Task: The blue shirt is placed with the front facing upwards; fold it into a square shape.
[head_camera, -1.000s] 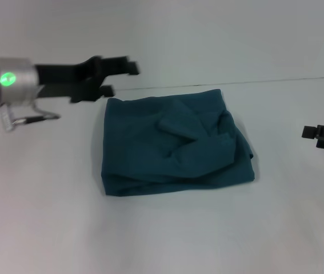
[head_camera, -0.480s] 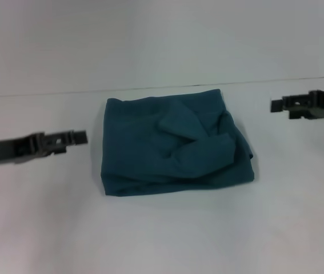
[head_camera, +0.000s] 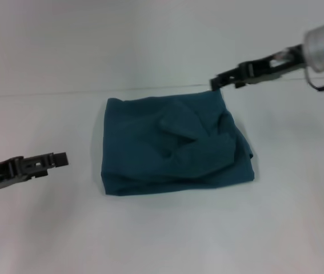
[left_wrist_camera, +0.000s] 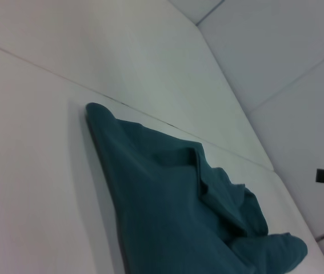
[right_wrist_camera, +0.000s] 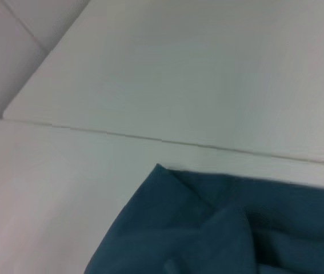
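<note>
One blue shirt (head_camera: 173,145), folded to a rough square, mid-table (head_camera: 167,234); two grippers off it.
No containers in view. Shirt lumpy on its right half, flatter on left; no lettering showing. Left gripper (head_camera: 59,159) low, well left of shirt, not touching; open. Right gripper (head_camera: 216,83) raised by shirt's far right corner, holding nothing; open too. Left wrist view alone shows shirt's (left_wrist_camera: 190,200) left edge side-on; right wrist view shows a far corner (right_wrist_camera: 207,228) close up.

Folded blue shirt (head_camera: 173,145) hides its lettering and collar
</note>
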{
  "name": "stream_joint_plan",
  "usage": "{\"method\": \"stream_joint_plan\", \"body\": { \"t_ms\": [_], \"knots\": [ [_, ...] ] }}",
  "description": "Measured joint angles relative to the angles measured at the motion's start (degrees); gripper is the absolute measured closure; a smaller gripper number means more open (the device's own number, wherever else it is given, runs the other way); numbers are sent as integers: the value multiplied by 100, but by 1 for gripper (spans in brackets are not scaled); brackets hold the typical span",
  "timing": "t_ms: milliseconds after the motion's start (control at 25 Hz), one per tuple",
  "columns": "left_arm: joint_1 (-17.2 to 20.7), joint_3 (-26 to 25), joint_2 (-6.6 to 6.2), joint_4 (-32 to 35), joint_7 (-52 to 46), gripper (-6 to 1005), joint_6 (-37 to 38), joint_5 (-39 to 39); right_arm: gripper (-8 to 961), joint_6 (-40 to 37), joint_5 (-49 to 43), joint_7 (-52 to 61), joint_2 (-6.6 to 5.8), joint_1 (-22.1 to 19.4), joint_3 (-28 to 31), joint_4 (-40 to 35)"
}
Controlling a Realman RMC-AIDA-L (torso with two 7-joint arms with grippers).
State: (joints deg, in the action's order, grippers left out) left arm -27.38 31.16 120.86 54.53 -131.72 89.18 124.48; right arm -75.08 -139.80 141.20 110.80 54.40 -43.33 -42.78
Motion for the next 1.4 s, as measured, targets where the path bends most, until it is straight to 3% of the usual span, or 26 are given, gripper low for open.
{"method": "stream_joint_plan", "body": {
  "t_ms": [320,480,1000,1400],
  "knots": [
    [94,-478,-3,-17,-27,126,3,-33,174,911,-602,85,628,358,-846,66],
    [83,-506,-7,-42,-29,127,-52,-35,176,1259,-1011,279,835,501,-1153,316],
    [41,-514,11,-225,6,126,-204,-126,184,3139,-1016,273,961,684,-2543,1388],
    [18,-504,7,-305,17,126,-337,-130,190,3378,-391,226,974,705,-3646,1389]
  ]
}}
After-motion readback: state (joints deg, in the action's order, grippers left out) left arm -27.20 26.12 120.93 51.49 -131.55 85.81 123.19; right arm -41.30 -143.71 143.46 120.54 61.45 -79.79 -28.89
